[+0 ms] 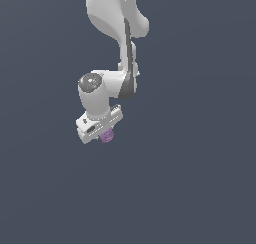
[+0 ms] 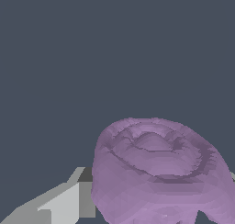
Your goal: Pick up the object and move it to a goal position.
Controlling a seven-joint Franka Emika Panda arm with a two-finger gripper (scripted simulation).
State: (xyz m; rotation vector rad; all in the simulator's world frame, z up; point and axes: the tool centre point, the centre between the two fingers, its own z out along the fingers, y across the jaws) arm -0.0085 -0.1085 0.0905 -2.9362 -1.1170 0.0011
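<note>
Item: object [image 2: 158, 172], purple knobbly lump, sat tucked under gripper [image 1: 106, 136]; whether you actually clamped it could not be told. You needed firm, steady carriage toward the goal.

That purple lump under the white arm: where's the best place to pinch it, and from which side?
Probably across its knobbly rounded flanks, coming down from above. The purple lump is roundish with a ringed flat face, so opposite sides give the firmest hold. The pincer already sits directly over it; a finger shows beside one flank.
</note>
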